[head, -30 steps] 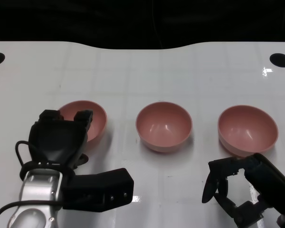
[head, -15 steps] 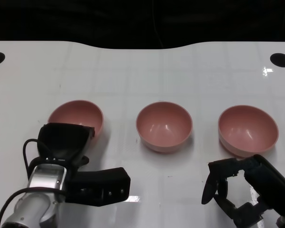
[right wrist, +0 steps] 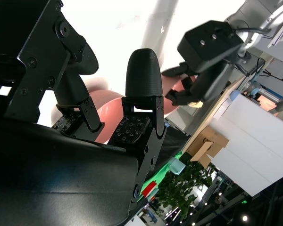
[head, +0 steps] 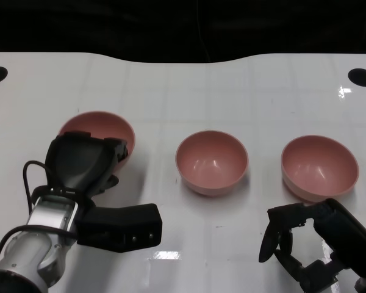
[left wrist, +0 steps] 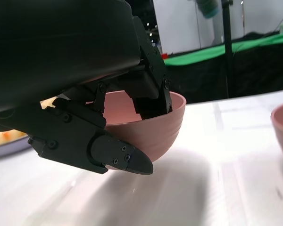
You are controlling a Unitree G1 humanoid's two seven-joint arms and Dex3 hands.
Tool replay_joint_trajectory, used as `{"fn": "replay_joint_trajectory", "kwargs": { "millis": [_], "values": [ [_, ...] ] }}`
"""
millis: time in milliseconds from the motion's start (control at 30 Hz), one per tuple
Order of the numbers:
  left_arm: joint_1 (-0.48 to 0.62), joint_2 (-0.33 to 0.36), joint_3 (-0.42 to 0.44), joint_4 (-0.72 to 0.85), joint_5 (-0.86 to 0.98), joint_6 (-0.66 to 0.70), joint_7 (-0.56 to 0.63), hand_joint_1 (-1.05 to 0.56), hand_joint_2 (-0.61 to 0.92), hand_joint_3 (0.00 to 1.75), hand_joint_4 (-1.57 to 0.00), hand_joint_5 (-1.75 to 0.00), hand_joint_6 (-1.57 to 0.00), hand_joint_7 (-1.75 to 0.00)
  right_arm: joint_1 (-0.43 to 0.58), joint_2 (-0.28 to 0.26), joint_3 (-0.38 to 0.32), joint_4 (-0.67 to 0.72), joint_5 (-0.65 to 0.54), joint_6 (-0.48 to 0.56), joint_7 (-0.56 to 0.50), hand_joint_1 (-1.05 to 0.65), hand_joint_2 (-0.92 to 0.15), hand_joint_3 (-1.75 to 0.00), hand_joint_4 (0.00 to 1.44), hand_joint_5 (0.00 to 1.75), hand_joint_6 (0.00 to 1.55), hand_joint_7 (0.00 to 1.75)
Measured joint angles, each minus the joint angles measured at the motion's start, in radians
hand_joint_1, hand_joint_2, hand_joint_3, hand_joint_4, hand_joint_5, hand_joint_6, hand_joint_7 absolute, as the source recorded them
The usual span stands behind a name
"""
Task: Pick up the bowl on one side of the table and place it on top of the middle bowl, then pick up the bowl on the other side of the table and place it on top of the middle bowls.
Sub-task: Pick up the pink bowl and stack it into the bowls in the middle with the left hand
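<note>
Left black many-fingered hand [head: 82,163] grasping the rim of the left pink plastic bowl [head: 97,129], on the white glossy table [head: 189,91].

Seen from the left wrist, fingers [left wrist: 153,101] reach down inside the bowl's wall while a thumb [left wrist: 120,157] presses on the outside, so the near rim is pinched between them; the bowl's underside looks raised off the tabletop there, though the head view cannot confirm it. The middle pink round bowl [head: 211,162] sits upright in the table's centre, well apart from the held one, and the right pink round bowl [head: 319,166] stands upright further along the same row. The right black hand [head: 305,244] hovers near the table's front edge, just in front of the right bowl, fingers nearly closed and holding nothing.
</note>
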Motion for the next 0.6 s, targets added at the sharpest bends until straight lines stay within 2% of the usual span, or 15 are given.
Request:
{"fn": "replay_joint_trajectory", "kwargs": {
  "millis": [200,600],
  "values": [
    [-0.005,0.013,0.000,-0.074,0.009,-0.010,0.012,-0.29,0.90,0.06,-0.86,-1.75,-1.06,-0.53,0.000,0.000,0.000,-0.002,-0.004,0.000,-0.003,0.31,-0.07,-1.53,1.02,1.61,1.03,1.11],
    [-0.005,0.013,0.000,-0.076,0.009,-0.010,0.012,-0.29,0.90,0.06,-0.87,-1.75,-1.05,-0.55,0.000,0.000,0.000,-0.002,-0.013,0.000,-0.006,0.31,-0.07,-1.53,1.02,1.62,1.04,1.10]
  ]
}}
